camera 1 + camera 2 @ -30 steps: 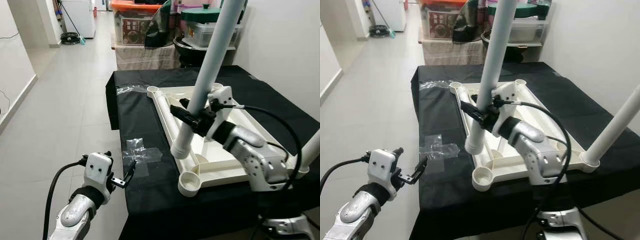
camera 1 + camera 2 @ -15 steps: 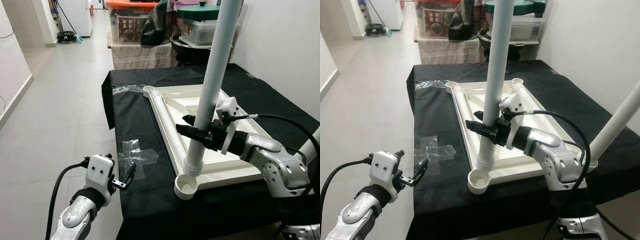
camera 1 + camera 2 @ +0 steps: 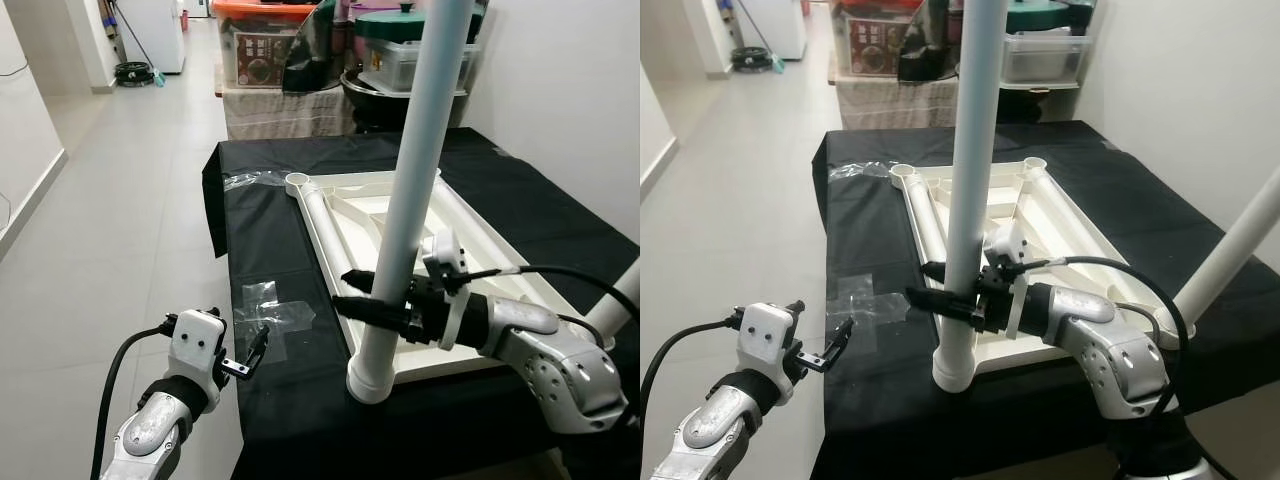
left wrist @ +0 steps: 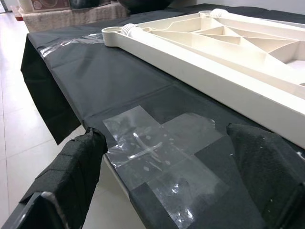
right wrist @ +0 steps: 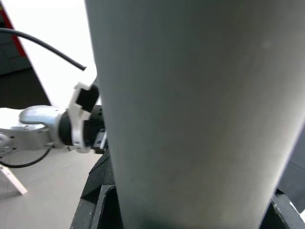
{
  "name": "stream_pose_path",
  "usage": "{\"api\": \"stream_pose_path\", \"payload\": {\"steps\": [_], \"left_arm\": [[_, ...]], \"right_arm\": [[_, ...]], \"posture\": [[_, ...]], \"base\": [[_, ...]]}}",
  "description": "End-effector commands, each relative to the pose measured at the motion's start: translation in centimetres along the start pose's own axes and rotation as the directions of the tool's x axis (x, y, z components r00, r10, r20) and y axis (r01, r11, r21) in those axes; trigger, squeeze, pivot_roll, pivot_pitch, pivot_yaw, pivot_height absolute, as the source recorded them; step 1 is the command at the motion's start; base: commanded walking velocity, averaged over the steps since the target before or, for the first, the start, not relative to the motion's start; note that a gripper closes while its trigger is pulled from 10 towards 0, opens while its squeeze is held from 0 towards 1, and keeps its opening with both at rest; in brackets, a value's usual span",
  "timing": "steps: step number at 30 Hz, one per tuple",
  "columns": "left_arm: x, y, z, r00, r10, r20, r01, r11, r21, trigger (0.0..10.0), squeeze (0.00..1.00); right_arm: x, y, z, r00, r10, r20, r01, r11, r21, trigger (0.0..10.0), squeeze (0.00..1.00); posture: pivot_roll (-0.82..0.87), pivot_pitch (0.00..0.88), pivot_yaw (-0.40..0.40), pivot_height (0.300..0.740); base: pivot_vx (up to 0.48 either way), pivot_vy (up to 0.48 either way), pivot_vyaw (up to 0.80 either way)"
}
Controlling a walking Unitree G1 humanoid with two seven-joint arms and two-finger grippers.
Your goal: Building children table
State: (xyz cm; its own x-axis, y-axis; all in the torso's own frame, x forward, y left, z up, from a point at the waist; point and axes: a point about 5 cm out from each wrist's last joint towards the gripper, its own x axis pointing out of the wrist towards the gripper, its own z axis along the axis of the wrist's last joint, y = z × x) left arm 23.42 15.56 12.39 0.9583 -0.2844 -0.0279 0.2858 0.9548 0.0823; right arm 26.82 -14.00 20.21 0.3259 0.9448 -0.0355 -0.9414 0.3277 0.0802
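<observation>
Here, the left gripper (image 3: 245, 357) hangs with fingers wide apart beside the left edge of the black-covered table (image 3: 270, 225), near clear plastic wrap (image 3: 275, 305). The right gripper (image 3: 362, 295) grips 1 white round plastic leg (image 3: 405, 215), standing in the near-left corner of the upside-down cream plastic tabletop (image 3: 330, 235).

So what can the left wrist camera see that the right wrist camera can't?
Left wrist view: the clear tape stuck on the black tablecloth, and the upturned white tabletop.

Right wrist view: the white table leg up close, and the left end effector beyond it.

Both: bare floor beside the table.
</observation>
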Motion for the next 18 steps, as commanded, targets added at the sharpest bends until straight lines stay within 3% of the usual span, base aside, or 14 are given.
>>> {"api": "stream_pose_path", "payload": {"steps": [1, 11, 13, 18], "left_arm": [[0.0, -0.1, -0.5, 1.000, -0.002, -0.018, 0.002, 1.000, 0.002, 10.0, 0.00], [0.1, -0.2, -0.6, 1.000, 0.001, -0.022, 0.000, 1.000, 0.005, 10.0, 0.00], [0.1, -0.3, -0.6, 1.000, 0.000, -0.021, 0.000, 1.000, 0.003, 10.0, 0.00], [0.2, -0.4, -0.6, 1.000, 0.001, -0.021, -0.001, 1.000, 0.002, 10.0, 0.00]], "right_arm": [[0.2, 0.3, -1.1, 0.999, 0.022, -0.042, -0.020, 0.999, 0.047, 10.0, 0.00], [0.6, -1.0, -1.8, 0.996, -0.082, -0.046, 0.086, 0.992, 0.091, 10.0, 0.00], [0.6, -2.4, -2.2, 0.984, -0.172, -0.047, 0.177, 0.972, 0.156, 10.0, 0.00], [0.4, -2.9, -2.6, 0.982, -0.183, -0.048, 0.189, 0.959, 0.213, 10.0, 0.00]], "posture": [[0.11, 0.000, -0.064, 0.740], [0.11, 0.000, -0.067, 0.740], [0.10, 0.000, -0.069, 0.740], [0.11, 0.000, -0.073, 0.740]], "base": [[0.000, 0.000, 0.00], [0.000, 0.000, 0.00], [0.000, 0.000, 0.00], [0.000, 0.000, 0.00]]}}
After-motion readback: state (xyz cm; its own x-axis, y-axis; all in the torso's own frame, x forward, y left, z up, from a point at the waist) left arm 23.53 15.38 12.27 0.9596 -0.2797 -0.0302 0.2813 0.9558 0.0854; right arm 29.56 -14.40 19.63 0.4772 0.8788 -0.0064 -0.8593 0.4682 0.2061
